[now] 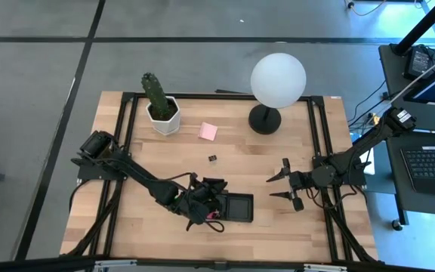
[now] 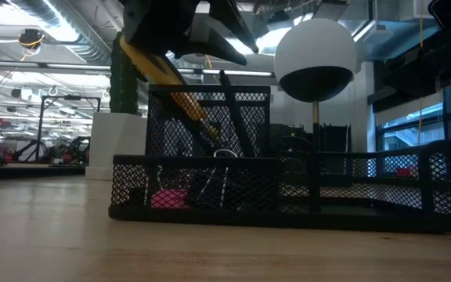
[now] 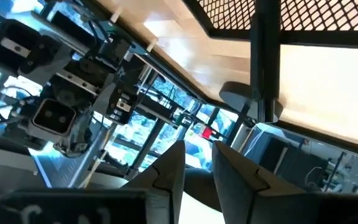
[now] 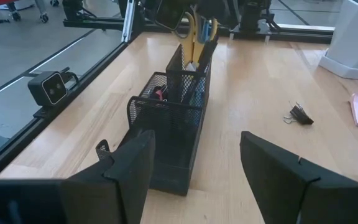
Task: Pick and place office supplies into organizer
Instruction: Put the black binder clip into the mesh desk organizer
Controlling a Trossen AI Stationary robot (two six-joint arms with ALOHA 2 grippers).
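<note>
The black mesh organizer (image 1: 232, 206) is standing on the wooden table (image 1: 278, 234), near the front edge and a little left of the middle. The left gripper (image 1: 202, 204) is hanging over the tall cup part at the organizer's left end. In the left wrist view its two fingers (image 3: 166, 177) are standing close together with only a narrow gap between them. I cannot tell if they are pinching something.

The yellow-handled scissors (image 4: 193, 34) are standing in the tall cup, and in the low view their yellow handle (image 2: 167, 78) is leaning to the upper left, under the dark body of the left arm. A small pink eraser (image 2: 169, 198) is lying in the low compartment at the left end of the organizer. A white wire loop (image 2: 224, 154) is showing at the rim of the low wall.

The right gripper (image 1: 287, 183) is waiting over the table to the right of the organizer, well apart from it, with its fingers spread wide and nothing between them.

The pink sticky-note pad (image 1: 208, 131) is lying on the table between the potted cactus (image 1: 159, 103) and the white globe lamp (image 1: 277, 79). One black binder clip (image 1: 213, 158) is lying alone on the wood, between the pad and the organizer.
</note>
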